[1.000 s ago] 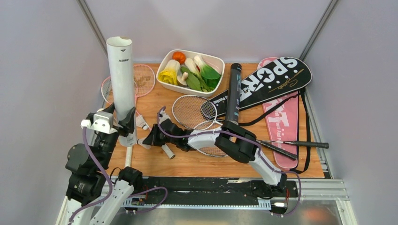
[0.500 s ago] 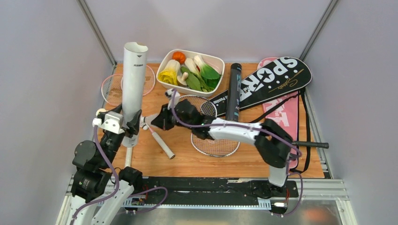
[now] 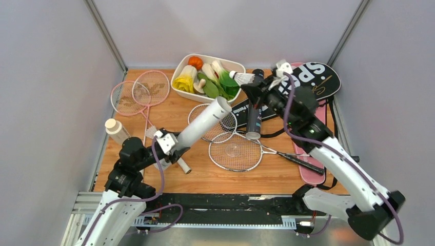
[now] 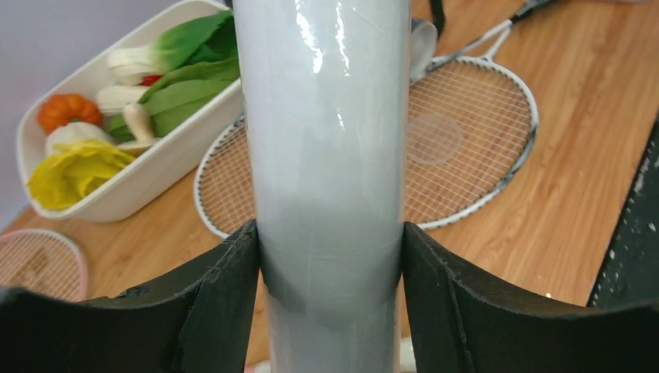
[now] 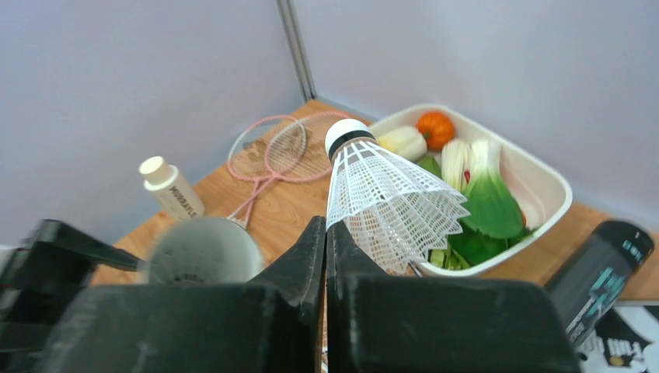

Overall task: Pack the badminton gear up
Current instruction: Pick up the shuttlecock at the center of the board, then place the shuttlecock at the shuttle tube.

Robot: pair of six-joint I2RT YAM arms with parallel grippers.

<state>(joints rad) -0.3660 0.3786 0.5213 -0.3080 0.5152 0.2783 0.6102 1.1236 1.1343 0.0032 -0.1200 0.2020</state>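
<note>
White rectangular tray of toy vegetables [image 3: 191, 97] top centre; small white cream-capped bottle [image 3: 118, 133] left, upright on wooden surface [image 3: 169, 110].

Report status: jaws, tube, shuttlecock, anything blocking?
Left jaws clamped on white tube, tilted, open end raised. Right jaws shut on shuttlecock skirt, held in the air by the vegetable tray. Nothing seen between shuttlecock and tube mouth.

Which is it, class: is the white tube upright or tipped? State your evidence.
Tipped. The white tube slants in the left claw, open mouth raised toward the silver racquets.
</note>
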